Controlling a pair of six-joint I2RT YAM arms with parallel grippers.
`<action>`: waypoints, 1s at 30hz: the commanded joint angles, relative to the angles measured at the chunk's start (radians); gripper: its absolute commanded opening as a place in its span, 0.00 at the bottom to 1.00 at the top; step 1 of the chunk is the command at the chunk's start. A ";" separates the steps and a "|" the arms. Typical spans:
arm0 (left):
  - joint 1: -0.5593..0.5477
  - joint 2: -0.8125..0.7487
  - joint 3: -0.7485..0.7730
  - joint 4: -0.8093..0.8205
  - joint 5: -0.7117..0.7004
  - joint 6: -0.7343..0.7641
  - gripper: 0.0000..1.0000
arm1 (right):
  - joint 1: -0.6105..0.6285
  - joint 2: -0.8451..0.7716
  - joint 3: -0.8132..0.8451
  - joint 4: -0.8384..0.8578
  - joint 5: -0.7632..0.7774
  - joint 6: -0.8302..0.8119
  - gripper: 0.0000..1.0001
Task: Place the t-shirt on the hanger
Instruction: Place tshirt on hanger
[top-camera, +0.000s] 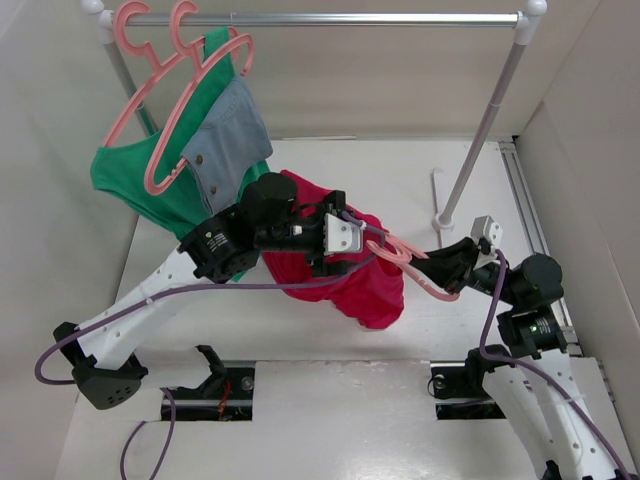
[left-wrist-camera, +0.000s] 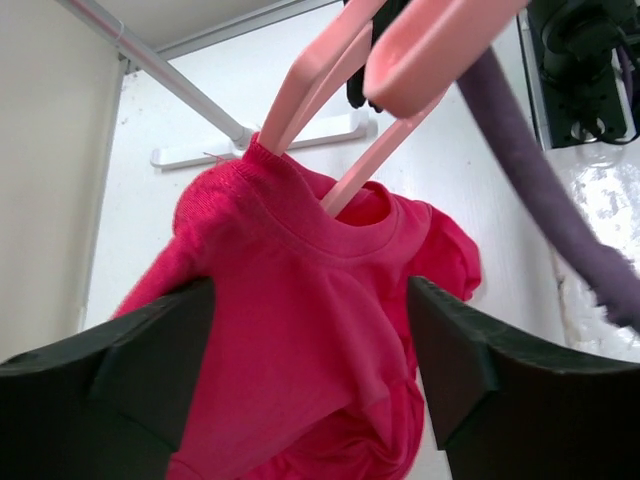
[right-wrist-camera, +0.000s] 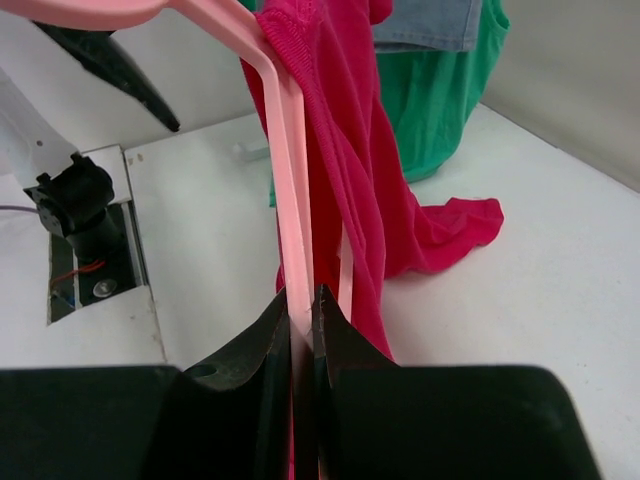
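The crimson-red t-shirt (top-camera: 378, 288) hangs off the table, its neck threaded over the salmon-pink hanger (top-camera: 412, 262). My right gripper (top-camera: 452, 268) is shut on the hanger's thin bar; in the right wrist view the gripper (right-wrist-camera: 302, 300) pinches the hanger (right-wrist-camera: 290, 190) with the t-shirt (right-wrist-camera: 360, 170) draped on its right side. My left gripper (top-camera: 368, 240) is at the shirt's upper part, jaws wide open. In the left wrist view the gripper (left-wrist-camera: 310, 335) has the t-shirt (left-wrist-camera: 300, 300) between its spread fingers, and the hanger (left-wrist-camera: 335, 75) enters the collar from above.
A clothes rack rail (top-camera: 330, 18) with a pole (top-camera: 490, 120) and a foot (top-camera: 440, 205) stands at the back. Two more pink hangers on it carry a green garment (top-camera: 130, 172) and a denim piece (top-camera: 235, 135). Walls enclose left, right and back.
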 joint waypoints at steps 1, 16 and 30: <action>-0.003 -0.089 0.073 0.119 0.095 -0.012 0.77 | -0.013 0.020 -0.037 -0.023 0.114 0.012 0.00; -0.003 -0.129 0.051 0.098 0.008 0.120 0.68 | -0.013 0.050 -0.038 -0.023 0.095 0.002 0.00; -0.003 -0.149 0.030 0.142 -0.098 0.332 0.88 | -0.013 0.090 0.048 -0.107 -0.006 -0.080 0.00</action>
